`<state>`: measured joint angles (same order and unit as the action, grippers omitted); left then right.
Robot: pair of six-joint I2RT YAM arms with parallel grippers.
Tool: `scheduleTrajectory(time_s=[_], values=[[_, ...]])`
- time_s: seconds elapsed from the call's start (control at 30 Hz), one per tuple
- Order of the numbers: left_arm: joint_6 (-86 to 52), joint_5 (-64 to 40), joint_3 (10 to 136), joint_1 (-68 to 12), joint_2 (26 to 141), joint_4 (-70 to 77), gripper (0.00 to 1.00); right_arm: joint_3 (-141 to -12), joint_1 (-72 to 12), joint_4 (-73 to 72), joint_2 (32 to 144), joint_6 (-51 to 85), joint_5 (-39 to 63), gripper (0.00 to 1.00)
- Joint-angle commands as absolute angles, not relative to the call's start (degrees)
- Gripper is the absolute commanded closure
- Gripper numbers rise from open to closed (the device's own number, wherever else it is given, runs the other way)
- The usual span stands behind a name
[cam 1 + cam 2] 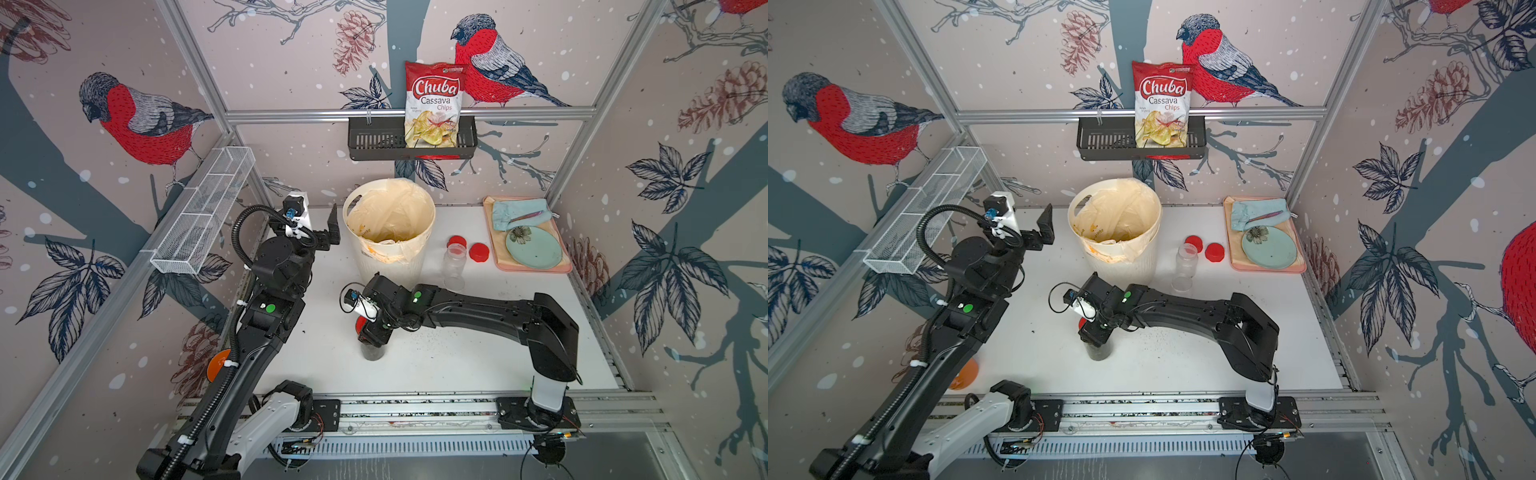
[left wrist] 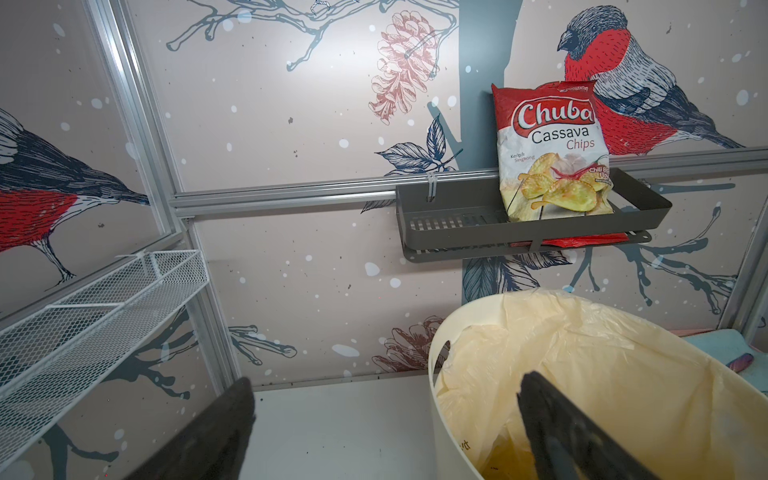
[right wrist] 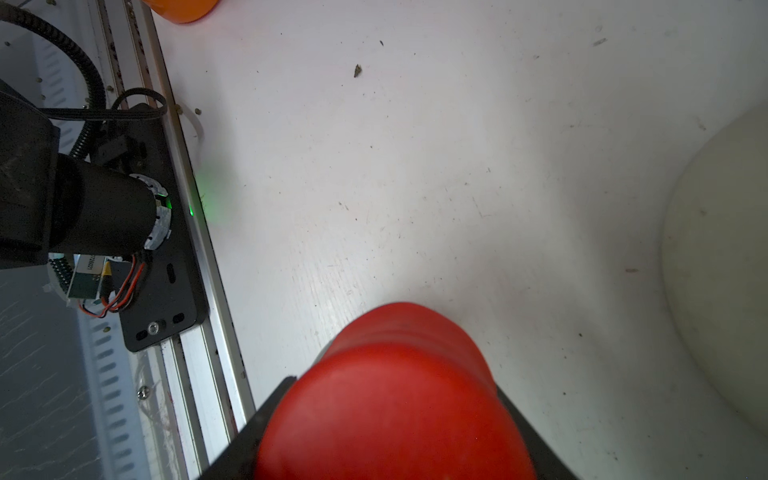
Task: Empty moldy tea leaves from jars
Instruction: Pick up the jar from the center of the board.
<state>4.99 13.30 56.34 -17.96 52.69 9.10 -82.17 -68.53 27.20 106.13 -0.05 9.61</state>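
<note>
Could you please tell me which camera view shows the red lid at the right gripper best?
The right wrist view: the red lid fills the foreground inside the right gripper, with no gap showing. Both top views show only a red sliver of it above the jar. The left wrist view misses it.

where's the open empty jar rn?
In a top view the open empty jar stands right of the bin, beside two loose red lids, left of the pink tray.
</note>
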Motion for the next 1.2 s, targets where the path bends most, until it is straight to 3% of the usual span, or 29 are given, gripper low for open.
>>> scheduleTrajectory(time_s=[0.0, 0.63, 0.93, 1.17], values=[[5.33, 12.91, 56.16, -17.82, 52.56, 10.65, 0.04, -81.75, -68.49, 27.18, 104.80, -0.55, 8.19, 0.59], [5.34, 10.05, 55.43, -17.83, 52.48, 11.70, 0.04, -78.74, -66.35, 23.30, 96.55, -1.49, 2.37, 0.75], [4.54, -2.05, 53.74, -17.51, 50.48, 11.60, 0.08, -77.20, -61.06, 24.05, 89.30, -3.05, 4.49, 0.76], [4.18, -17.00, 51.64, -16.40, 48.60, 11.31, 0.07, -75.94, -57.63, 24.67, 82.58, -4.73, 9.07, 0.76]])
